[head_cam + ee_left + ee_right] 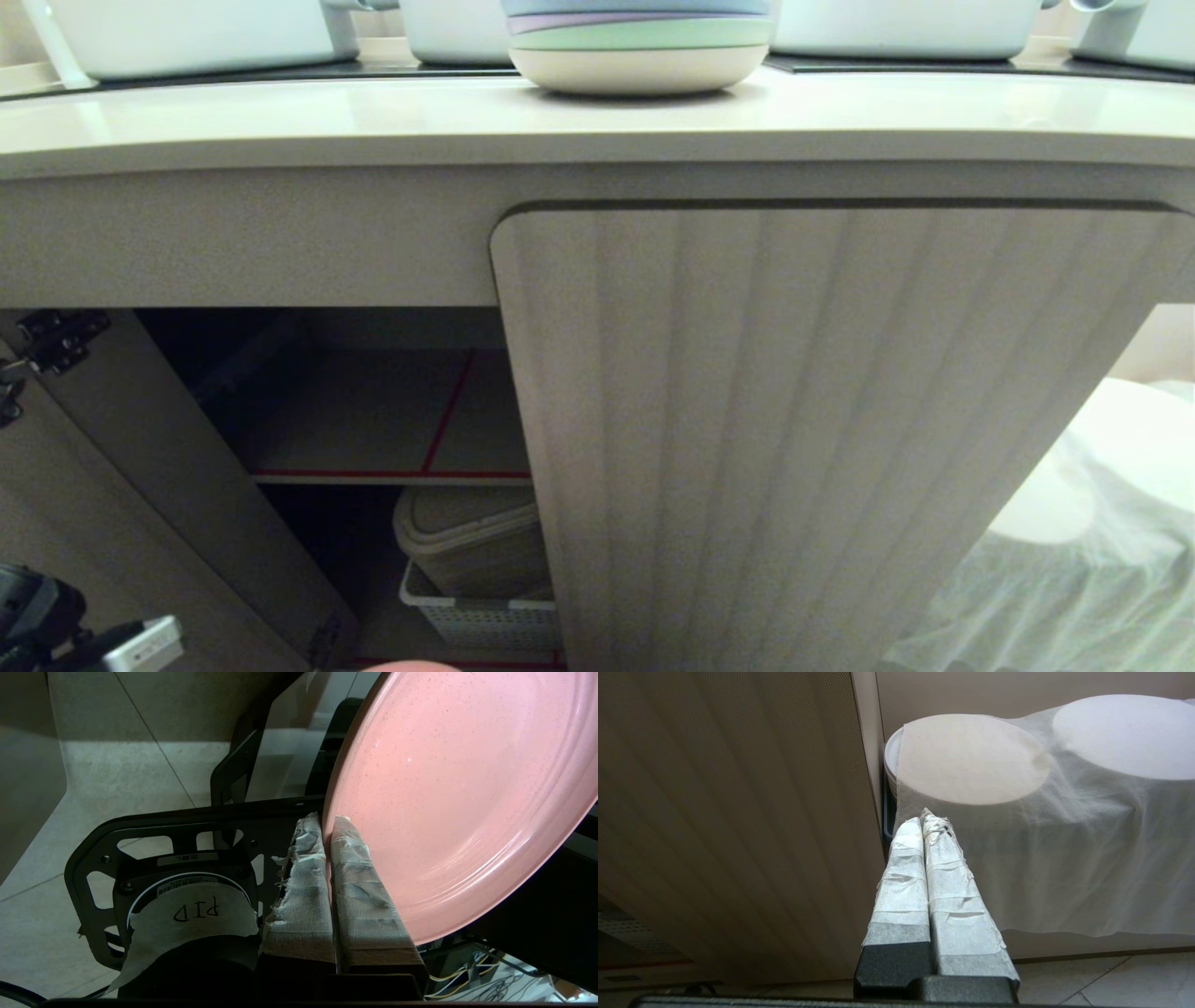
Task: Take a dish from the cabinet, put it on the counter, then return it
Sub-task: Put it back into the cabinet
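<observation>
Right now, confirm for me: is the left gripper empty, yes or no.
No: in the left wrist view the left gripper is shut on the rim of the pink dish, which stands tilted between its taped fingers.

**Colours and patterns**

The dish (458,793) is pink with fine dark speckles. The cabinet (803,420) door is pale beige with vertical flutes; its grey shelves (373,420) have red edges. The counter (373,117) is cream.

Head cam sits low, close to the cabinet (794,420), facing fwd, counter (373,121) edge up top. Left wrist cam looks down at floor (117,774). Right wrist cam faces the door's right edge; shares white cloth (1064,858) w/ head view.
</observation>
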Motion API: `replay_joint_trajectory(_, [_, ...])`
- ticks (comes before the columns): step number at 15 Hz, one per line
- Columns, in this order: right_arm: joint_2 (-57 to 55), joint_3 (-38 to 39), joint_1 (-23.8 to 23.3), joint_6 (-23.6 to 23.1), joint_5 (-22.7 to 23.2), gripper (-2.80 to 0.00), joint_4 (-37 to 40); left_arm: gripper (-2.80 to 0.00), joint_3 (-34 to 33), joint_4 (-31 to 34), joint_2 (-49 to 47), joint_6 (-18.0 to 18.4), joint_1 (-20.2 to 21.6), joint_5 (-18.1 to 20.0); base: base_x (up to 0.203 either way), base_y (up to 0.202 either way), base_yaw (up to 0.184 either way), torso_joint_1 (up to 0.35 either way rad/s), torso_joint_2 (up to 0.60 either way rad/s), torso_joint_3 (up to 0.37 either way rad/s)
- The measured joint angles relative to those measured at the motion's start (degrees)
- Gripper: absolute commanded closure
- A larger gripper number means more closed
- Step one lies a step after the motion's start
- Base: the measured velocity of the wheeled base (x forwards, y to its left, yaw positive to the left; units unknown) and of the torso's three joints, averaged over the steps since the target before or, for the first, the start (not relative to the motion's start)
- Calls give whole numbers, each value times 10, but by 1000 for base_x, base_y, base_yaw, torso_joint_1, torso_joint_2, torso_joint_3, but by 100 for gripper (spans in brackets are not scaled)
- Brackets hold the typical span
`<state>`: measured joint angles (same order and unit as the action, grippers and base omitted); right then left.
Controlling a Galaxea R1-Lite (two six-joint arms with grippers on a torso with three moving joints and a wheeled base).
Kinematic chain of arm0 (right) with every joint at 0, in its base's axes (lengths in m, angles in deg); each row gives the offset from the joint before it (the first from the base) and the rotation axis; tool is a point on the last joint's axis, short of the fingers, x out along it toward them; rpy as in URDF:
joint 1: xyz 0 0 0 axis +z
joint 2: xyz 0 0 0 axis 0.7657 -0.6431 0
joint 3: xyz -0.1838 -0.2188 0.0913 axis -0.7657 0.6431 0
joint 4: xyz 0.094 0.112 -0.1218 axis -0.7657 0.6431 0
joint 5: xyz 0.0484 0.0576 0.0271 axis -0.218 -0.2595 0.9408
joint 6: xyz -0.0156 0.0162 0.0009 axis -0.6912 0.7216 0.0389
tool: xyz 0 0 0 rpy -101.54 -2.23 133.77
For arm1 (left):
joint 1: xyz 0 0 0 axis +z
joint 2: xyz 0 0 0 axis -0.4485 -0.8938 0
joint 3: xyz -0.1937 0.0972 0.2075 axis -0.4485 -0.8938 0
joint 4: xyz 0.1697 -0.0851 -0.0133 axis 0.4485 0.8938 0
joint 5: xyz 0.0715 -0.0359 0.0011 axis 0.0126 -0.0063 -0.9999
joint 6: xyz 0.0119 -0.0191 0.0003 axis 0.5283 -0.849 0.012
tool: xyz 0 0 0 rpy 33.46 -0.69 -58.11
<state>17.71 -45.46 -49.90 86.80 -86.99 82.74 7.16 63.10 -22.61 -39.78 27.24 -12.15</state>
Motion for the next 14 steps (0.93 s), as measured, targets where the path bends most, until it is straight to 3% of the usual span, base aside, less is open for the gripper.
replay_joint_trajectory(7, [0, 0, 0, 0, 0, 0, 0, 0, 5, -3, 2, -13, 4, -4, 0, 0, 0, 0, 0, 0])
replay_joint_trajectory(14, [0, 0, 0, 0, 0, 0, 0, 0, 11, -25, 4, -130, 7, 0, 0, 0, 0, 0, 0, 0])
